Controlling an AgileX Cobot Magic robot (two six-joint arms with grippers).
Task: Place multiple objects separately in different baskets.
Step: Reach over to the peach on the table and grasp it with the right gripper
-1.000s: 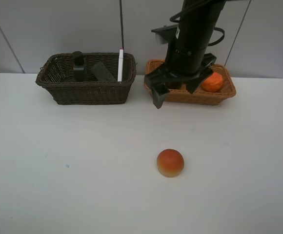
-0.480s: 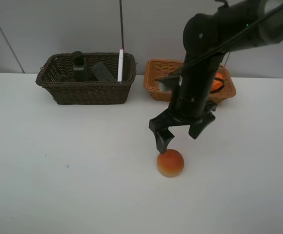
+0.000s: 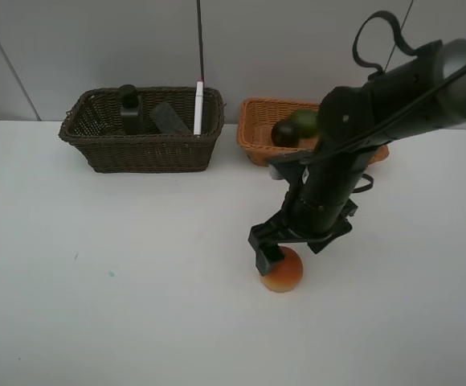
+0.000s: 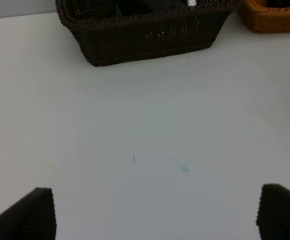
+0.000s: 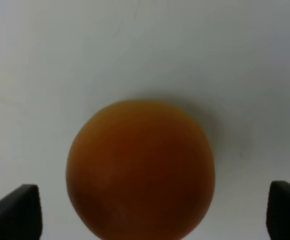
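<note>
A red-orange peach [image 3: 283,273] lies on the white table, front of centre. My right gripper [image 3: 291,251] has come down over it, open, with one finger on each side. In the right wrist view the peach [image 5: 140,167] fills the space between the right gripper's [image 5: 150,212] spread fingertips [image 5: 15,212]. The dark brown basket [image 3: 136,151] holds a pump bottle [image 3: 128,108], a black eraser [image 3: 169,117] and a white marker [image 3: 198,107]. The light orange basket [image 3: 253,143] holds a green fruit [image 3: 305,122] and a dark mangosteen [image 3: 284,133]. My left gripper [image 4: 157,220] hangs open over bare table.
Both baskets stand side by side along the table's far edge, in front of a grey wall. The left wrist view shows the dark basket [image 4: 145,35] ahead and a corner of the orange basket [image 4: 272,17]. The right arm hides part of the orange basket.
The right arm has swung from above the orange basket toward the front and down, so its open gripper now straddles the peach. The peach has not moved.
</note>
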